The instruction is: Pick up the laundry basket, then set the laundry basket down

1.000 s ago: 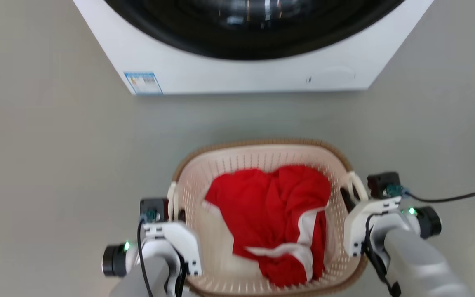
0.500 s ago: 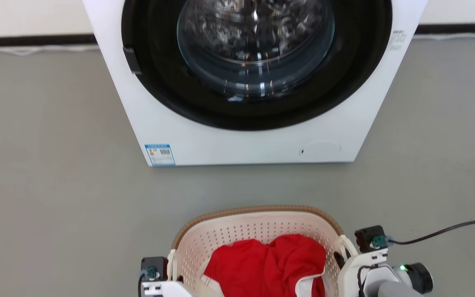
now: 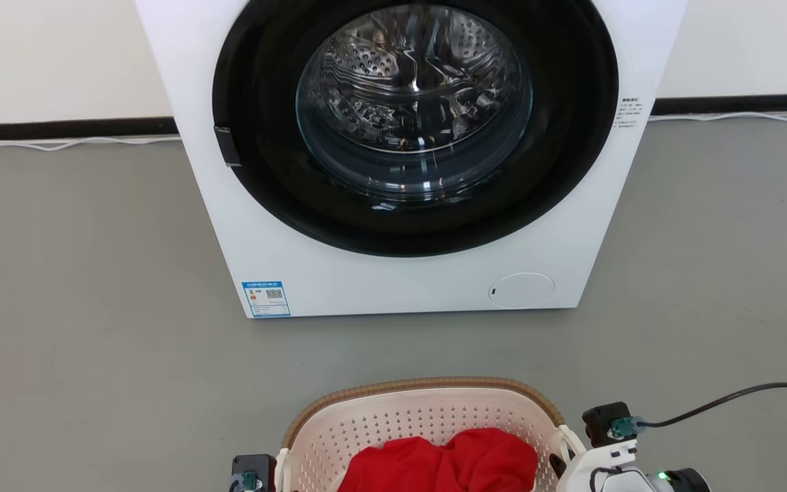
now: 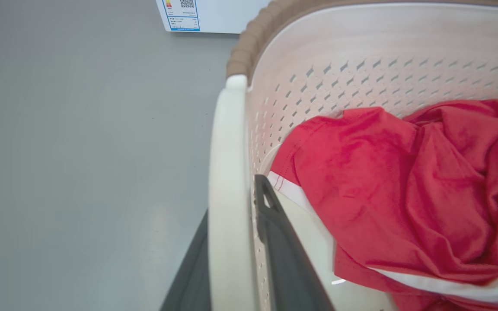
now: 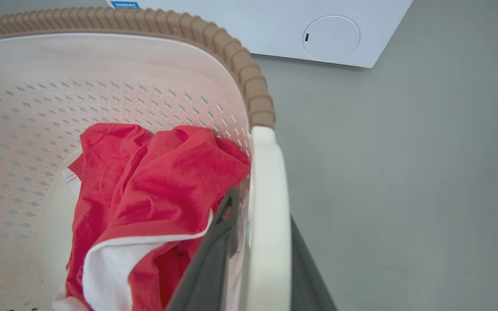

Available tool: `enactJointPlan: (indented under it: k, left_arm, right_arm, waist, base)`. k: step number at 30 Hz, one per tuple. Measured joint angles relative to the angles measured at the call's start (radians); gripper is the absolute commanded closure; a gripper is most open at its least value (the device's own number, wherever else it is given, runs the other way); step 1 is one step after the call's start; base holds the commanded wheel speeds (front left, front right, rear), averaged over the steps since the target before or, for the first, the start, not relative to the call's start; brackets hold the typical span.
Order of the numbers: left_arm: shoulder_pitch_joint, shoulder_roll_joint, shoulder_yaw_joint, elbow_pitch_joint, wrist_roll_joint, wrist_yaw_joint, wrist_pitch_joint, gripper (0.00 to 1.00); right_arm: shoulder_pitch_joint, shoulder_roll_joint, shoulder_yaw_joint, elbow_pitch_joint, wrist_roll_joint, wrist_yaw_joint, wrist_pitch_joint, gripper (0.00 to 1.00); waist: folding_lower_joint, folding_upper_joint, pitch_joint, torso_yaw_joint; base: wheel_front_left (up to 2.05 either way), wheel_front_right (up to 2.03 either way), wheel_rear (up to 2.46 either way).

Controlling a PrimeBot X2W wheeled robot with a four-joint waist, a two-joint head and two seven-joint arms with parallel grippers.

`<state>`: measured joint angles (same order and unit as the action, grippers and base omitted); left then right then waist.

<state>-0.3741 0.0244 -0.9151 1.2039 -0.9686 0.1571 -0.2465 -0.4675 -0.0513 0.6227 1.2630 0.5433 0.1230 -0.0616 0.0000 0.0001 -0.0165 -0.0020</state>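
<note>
Left gripper [image 4: 234, 203]: clamping the left loop handle [image 4: 227, 138] of the laundry basket [image 4: 361, 52], with one dark finger [image 4: 275, 233] lying inside the wall, the other running outside it, and the white handle sitting between them.
Right gripper [image 5: 263, 207]: pinching the right loop handle [image 5: 266, 164] the same way, with its inner finger [image 5: 218, 250] lying beside a red garment [image 5: 162, 181].
Laundry basket: sitting between the two grippers at the bottom edge of the head view, its brown rim [image 5: 231, 47] facing a washing machine [image 3: 393, 287]. Whether its base is touching the floor [image 3: 93, 307] cannot be told.
Red garment: lying crumpled inside the basket, white trim showing.
Washing machine: standing beyond the basket, round door facing the robot, grey floor showing between them.
Black cable [image 3: 742, 396]: trailing rightward from the right wrist.
</note>
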Motion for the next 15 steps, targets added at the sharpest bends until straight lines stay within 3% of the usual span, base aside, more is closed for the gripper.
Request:
enactJointPlan:
  k: [15]
  left_arm:
    - [0.015, 0.002, -0.044, 0.002, -0.048, 0.001, 0.0, 1.0]
  right_arm:
    - [0.0, 0.0, 0.061, 0.01, 0.046, 0.0, 0.0, 1.0]
  waist:
    - [0.0, 0.0, -0.021, -0.013]
  base:
    - [0.0, 0.0, 0.0]
